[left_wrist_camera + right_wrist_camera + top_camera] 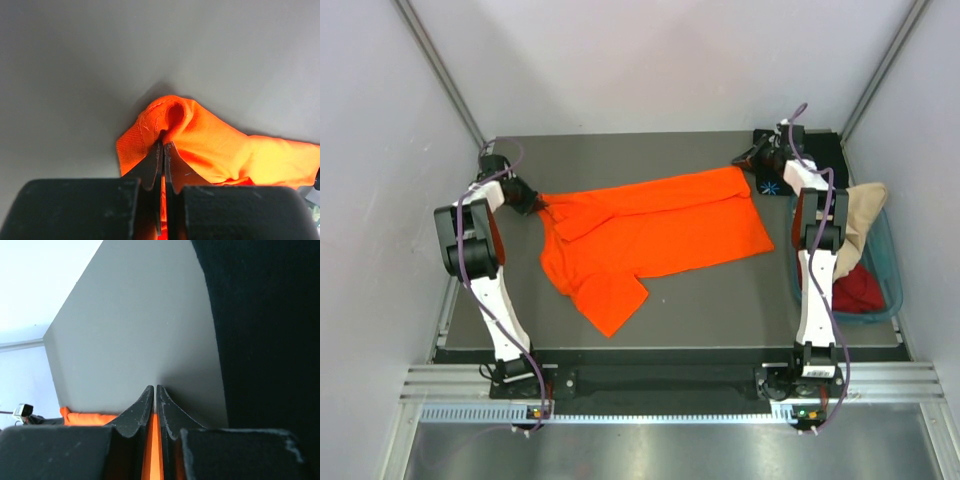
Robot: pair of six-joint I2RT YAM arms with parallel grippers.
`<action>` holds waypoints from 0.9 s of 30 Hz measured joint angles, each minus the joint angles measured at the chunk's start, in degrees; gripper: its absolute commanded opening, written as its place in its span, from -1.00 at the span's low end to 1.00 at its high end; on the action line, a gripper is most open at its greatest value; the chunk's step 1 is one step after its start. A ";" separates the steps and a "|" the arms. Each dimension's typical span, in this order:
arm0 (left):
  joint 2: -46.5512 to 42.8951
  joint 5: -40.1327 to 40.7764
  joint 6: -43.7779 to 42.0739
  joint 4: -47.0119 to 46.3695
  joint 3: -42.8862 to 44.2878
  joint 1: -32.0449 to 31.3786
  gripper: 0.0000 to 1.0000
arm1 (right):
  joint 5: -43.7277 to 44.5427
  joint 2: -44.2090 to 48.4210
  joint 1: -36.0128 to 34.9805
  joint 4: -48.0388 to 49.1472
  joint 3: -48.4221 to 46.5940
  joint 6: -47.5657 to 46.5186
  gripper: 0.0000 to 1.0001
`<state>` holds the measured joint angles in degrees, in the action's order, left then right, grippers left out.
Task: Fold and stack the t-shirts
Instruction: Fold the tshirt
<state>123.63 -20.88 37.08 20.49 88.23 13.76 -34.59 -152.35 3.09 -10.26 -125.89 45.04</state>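
lying long axis left-right, orange t-shirt (660, 225), sleeves left

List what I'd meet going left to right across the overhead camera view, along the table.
left gripper pinching the shirt's left end → orange t-shirt → right gripper at its far right corner → teal tub

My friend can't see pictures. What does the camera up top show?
An orange t-shirt lies spread on a dark table, the left pincer pinching one end and the right pincer the other. At the right, a teal tub holds a beige shirt and a dark red shirt, and a black shirt lies at the table's far corner.
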 measured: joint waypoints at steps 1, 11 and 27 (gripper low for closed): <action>0.00 -0.02 -0.17 0.02 0.00 0.07 -1.00 | 0.13 -0.09 0.00 -0.28 -0.33 -0.11 -0.90; -0.74 0.09 -2.58 2.62 1.57 2.21 -0.10 | 0.44 -0.15 -0.02 -3.76 -2.03 -2.64 -0.88; -11.43 -0.92 -2.58 3.13 -7.30 0.52 0.14 | 0.24 5.27 -0.11 -15.76 -2.08 -11.85 -0.71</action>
<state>112.20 -21.80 34.50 23.62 80.93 14.28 -34.35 -147.09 2.98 -26.02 -127.96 33.19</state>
